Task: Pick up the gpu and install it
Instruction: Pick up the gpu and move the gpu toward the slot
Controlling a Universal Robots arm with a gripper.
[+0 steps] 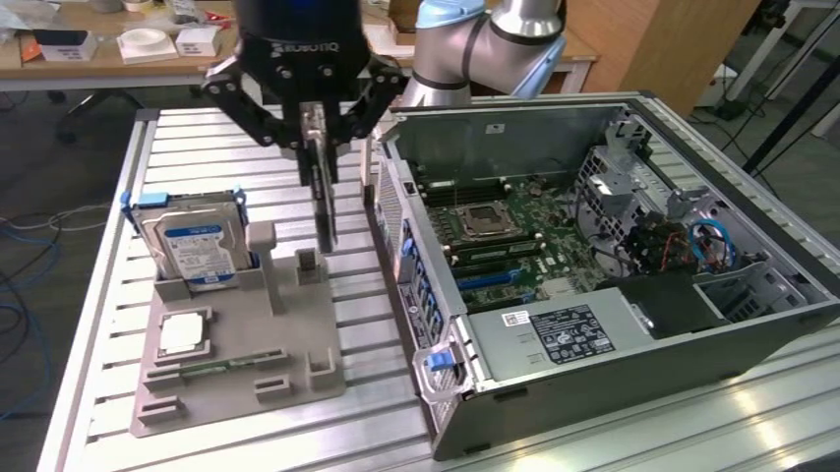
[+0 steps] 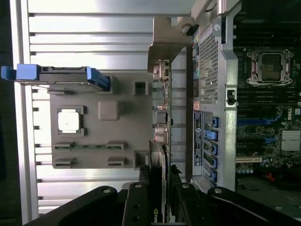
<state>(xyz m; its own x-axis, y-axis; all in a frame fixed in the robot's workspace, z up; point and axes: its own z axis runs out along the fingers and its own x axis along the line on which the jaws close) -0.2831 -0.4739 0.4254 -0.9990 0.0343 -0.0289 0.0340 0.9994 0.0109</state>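
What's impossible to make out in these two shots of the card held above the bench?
- Faces of the gpu: both views catch it nearly edge-on.
- Top edge of the gpu: in the exterior view, covered by the jaws clamped on it.
- Label text on the hard drive: exterior view, too small to read.
- Upper part of the arm: cut off by the exterior view's top edge.

A silver hard drive point(image 1: 197, 251) was stood upright in a grey holder point(image 1: 244, 329), and a square chip point(image 1: 181, 334) was laid flat on it.
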